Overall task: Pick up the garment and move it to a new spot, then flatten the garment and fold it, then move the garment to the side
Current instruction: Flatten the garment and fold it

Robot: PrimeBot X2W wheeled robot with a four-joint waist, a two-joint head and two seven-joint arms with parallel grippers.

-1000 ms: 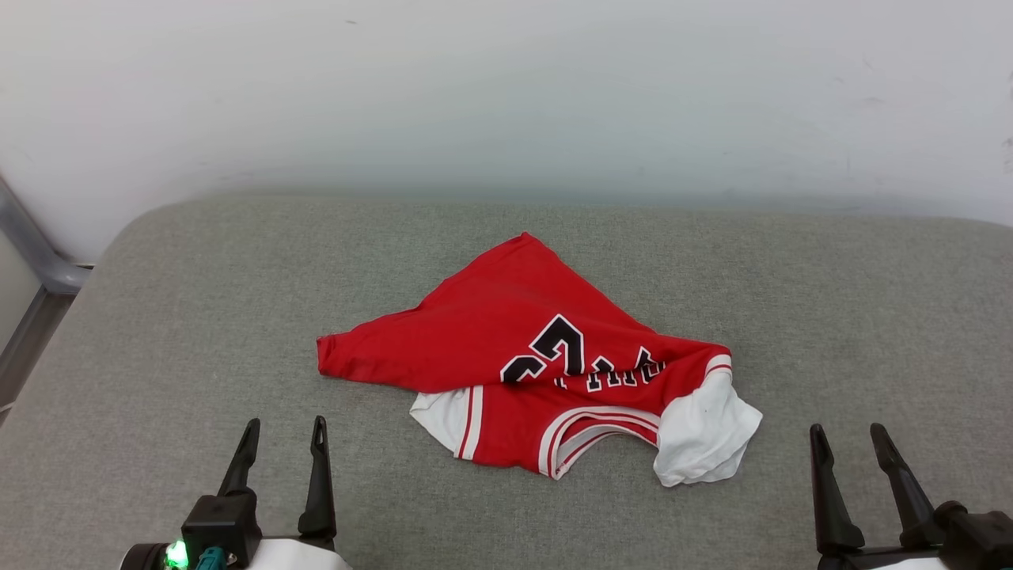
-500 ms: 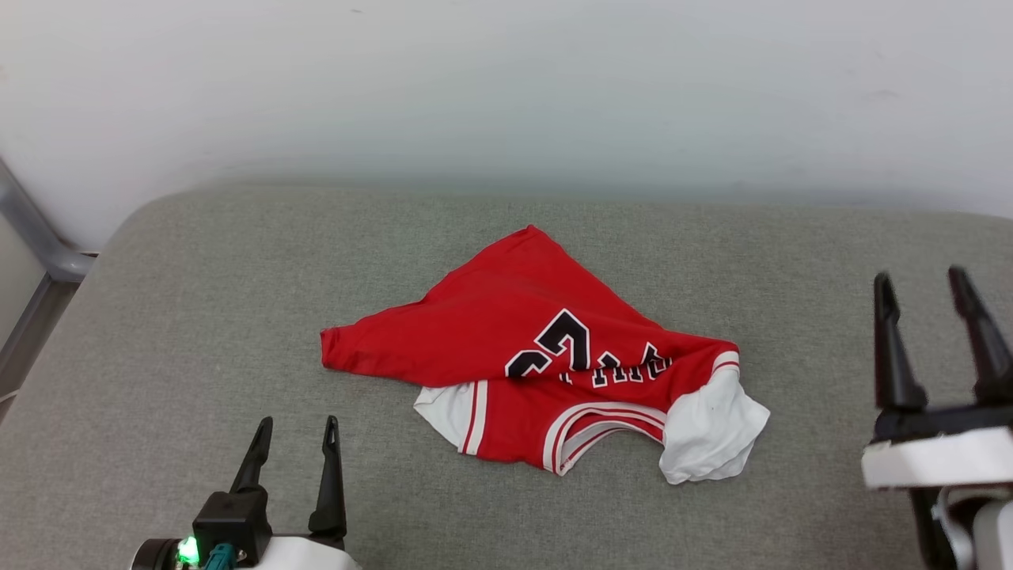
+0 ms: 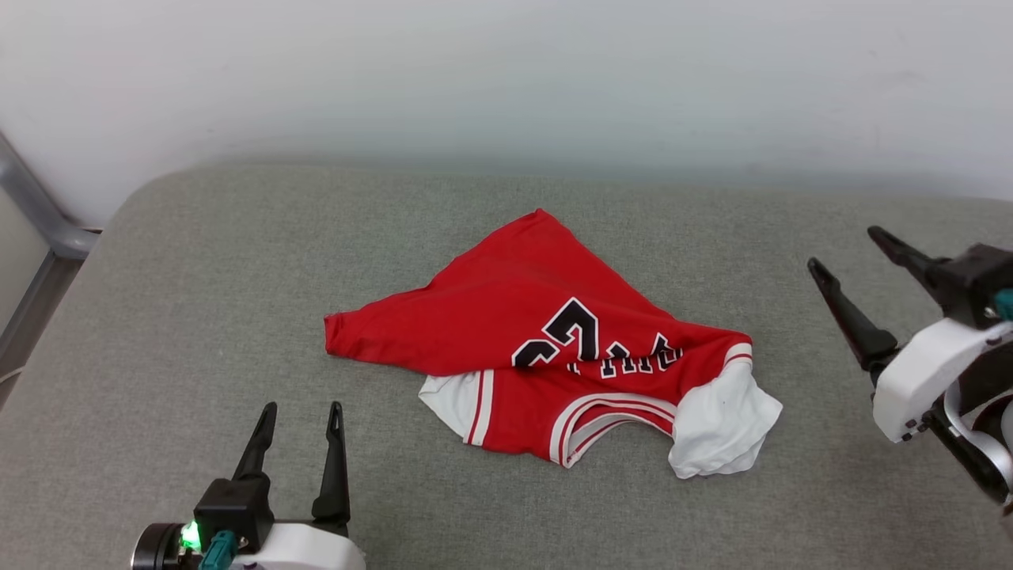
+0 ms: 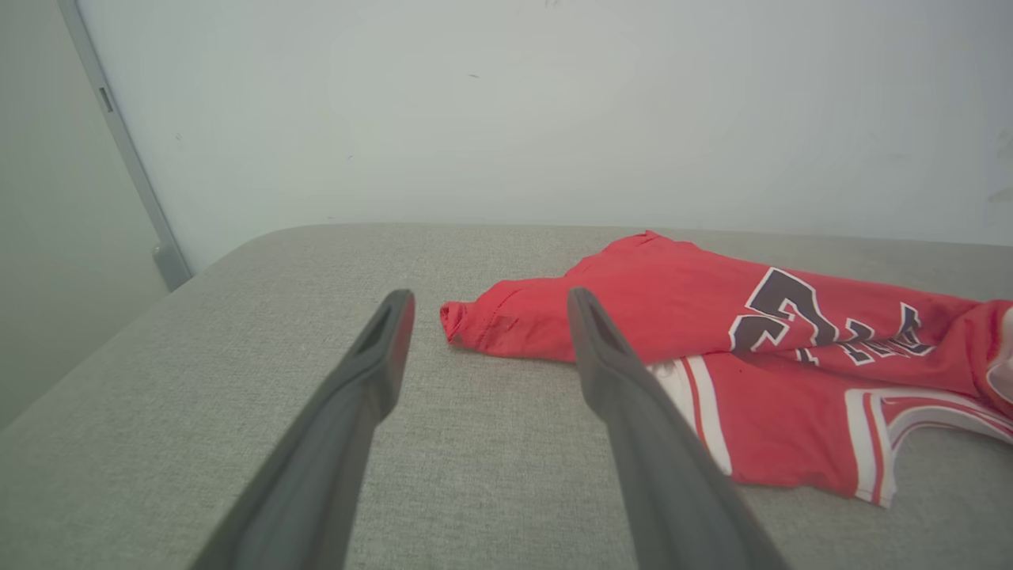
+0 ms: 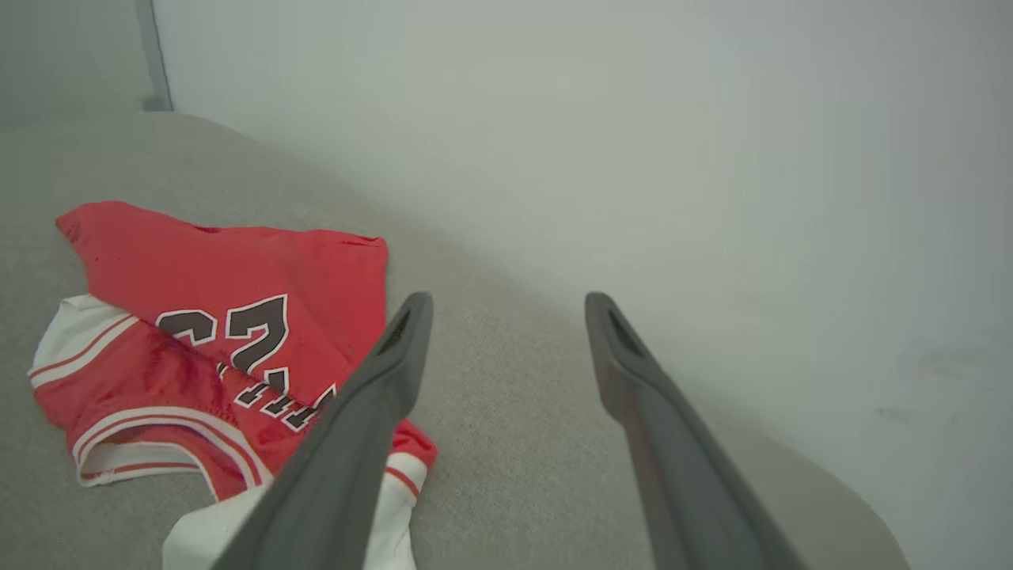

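Grey padded cushion carries the garment [image 3: 546, 348], crumpled mid-surface, long axis running left to right. My left tool [image 3: 303, 406] and right tool [image 3: 843, 247] stand wide, empty; the left looks nearer, the garment ahead to its right.

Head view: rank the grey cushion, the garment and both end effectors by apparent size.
1. grey cushion
2. garment
3. left end effector and right end effector: similar, both open and cut off by the frame edge, so left unranked.
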